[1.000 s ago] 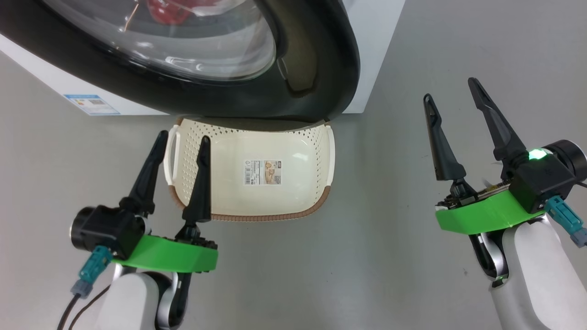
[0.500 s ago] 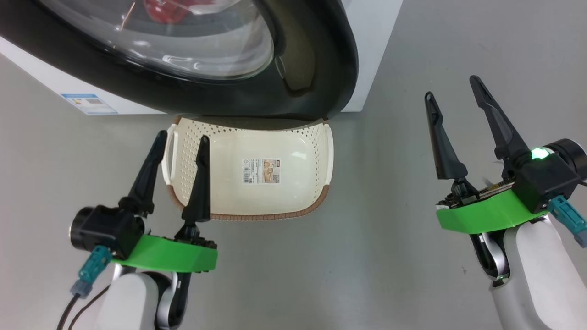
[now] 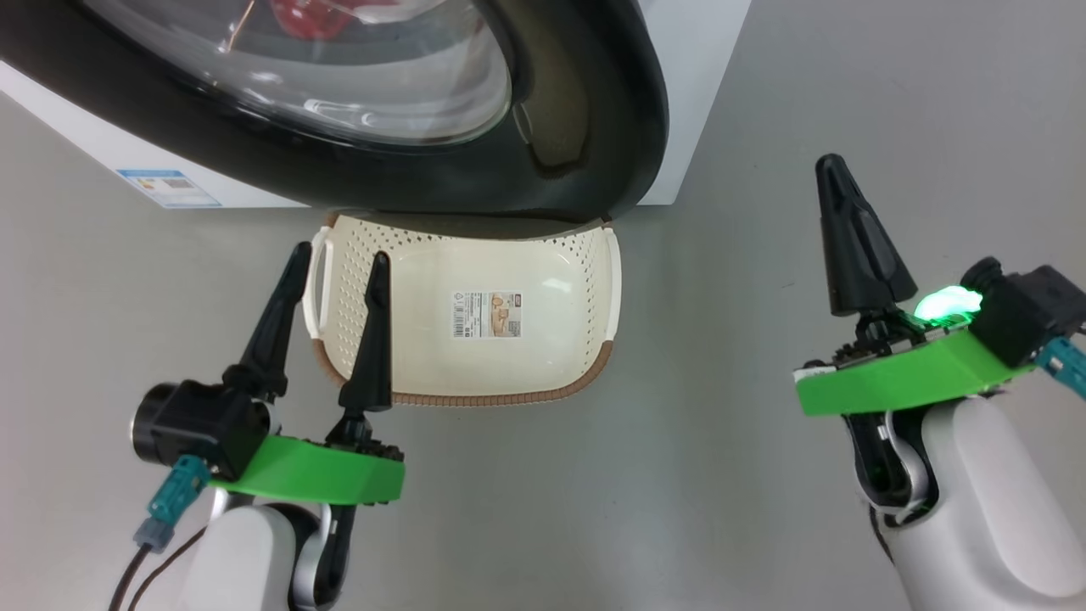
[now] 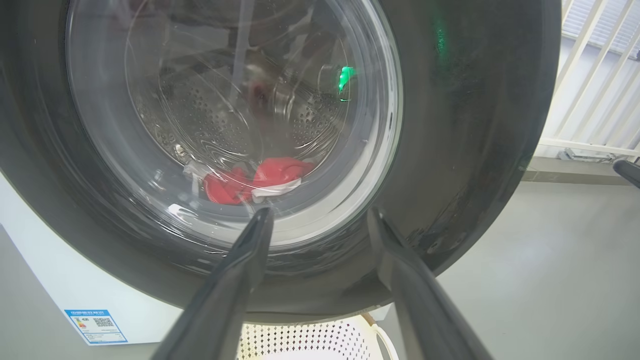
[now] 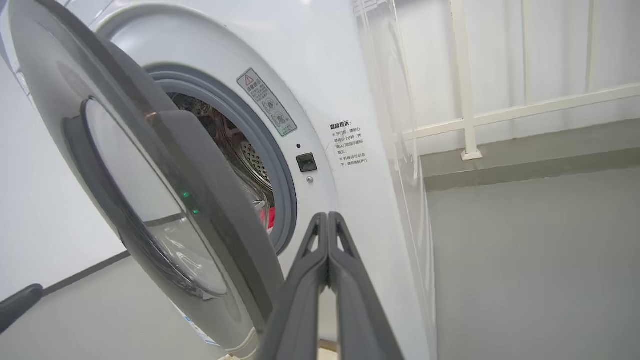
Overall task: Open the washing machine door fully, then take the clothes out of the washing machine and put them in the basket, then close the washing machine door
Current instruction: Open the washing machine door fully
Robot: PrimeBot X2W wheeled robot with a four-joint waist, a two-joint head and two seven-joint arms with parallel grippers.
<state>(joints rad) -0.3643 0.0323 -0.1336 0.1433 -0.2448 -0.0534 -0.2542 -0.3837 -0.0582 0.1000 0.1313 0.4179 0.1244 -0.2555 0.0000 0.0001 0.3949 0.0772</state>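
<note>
Nearest the head camera, the left claw point(image 3: 339, 252) stood open, its two fingers spread and pointing away with nothing between them. The right claw point(image 3: 831, 165), well apart to its right over bare floor point(image 3: 594, 509), was pressed shut on nothing, both fingers meeting in one dark spike. Just beyond the left claw's tips and reaching off to their right lay the basket point(image 3: 560, 356) on the floor, a sticker point(image 3: 486, 316) on its bottom. The claw's fingers overlapped the basket's left end in that view, but whether they touched it could not be told. Past the basket hung the door point(image 3: 585, 102), its black rim overhanging the basket's far edge. In the left wrist view the open claw point(image 4: 320, 215) faced the door's glass squarely, and through it the clothes point(image 4: 270, 175) lay low in the drum point(image 4: 210, 115), ahead of the left finger's tip. In the right wrist view the shut claw point(image 5: 327, 217) pointed at the gap between the door point(image 5: 125, 165), ajar on its left, and the washer point(image 5: 320, 75) front. A sliver of red clothes point(image 5: 270, 220) showed just left of its tips, inside the grey ring point(image 5: 287, 200). Farthest off, to that claw's right, a white railing point(image 5: 500, 115) ran along the wall.
</note>
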